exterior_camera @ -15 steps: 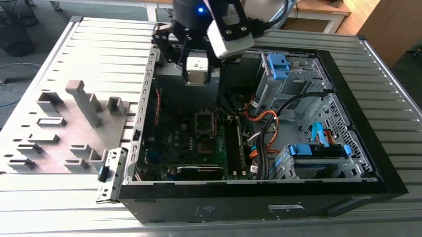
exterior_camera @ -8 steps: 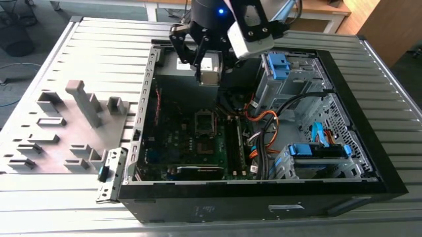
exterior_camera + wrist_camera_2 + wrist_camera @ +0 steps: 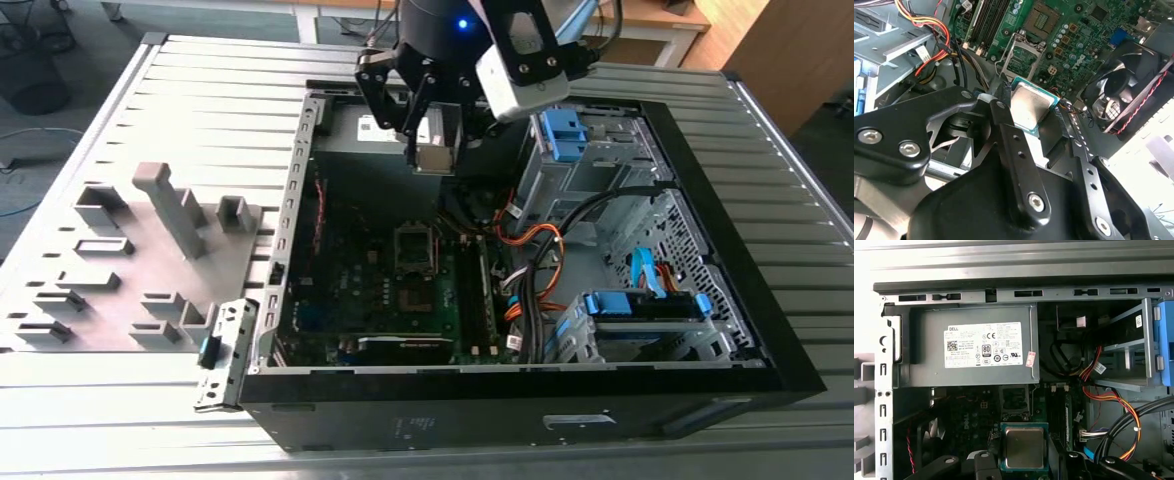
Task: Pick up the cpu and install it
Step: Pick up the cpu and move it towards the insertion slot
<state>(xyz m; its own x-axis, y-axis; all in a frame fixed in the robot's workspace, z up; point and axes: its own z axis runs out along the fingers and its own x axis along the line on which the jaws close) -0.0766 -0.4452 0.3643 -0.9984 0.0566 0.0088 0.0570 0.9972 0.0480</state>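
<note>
My gripper (image 3: 434,150) hangs above the open computer case (image 3: 747,330), shut on the cpu (image 3: 435,157), a thin silvery square chip with a dark rim. In both wrist views the cpu (image 3: 1029,105) (image 3: 1024,447) sits between the black fingers (image 3: 1004,120), held by its edges and clear of the board. The open metal socket (image 3: 415,245) (image 3: 1024,57) (image 3: 1014,402) on the green motherboard (image 3: 387,290) lies below the chip and slightly offset from it.
A grey power supply box (image 3: 974,345) sits at the case's back. Drive cages with blue latches (image 3: 574,140) and orange and black cables (image 3: 534,260) fill the exterior view's right. A black fan (image 3: 1124,90) stands near the socket. A grey tray of blocks (image 3: 134,260) lies outside the case.
</note>
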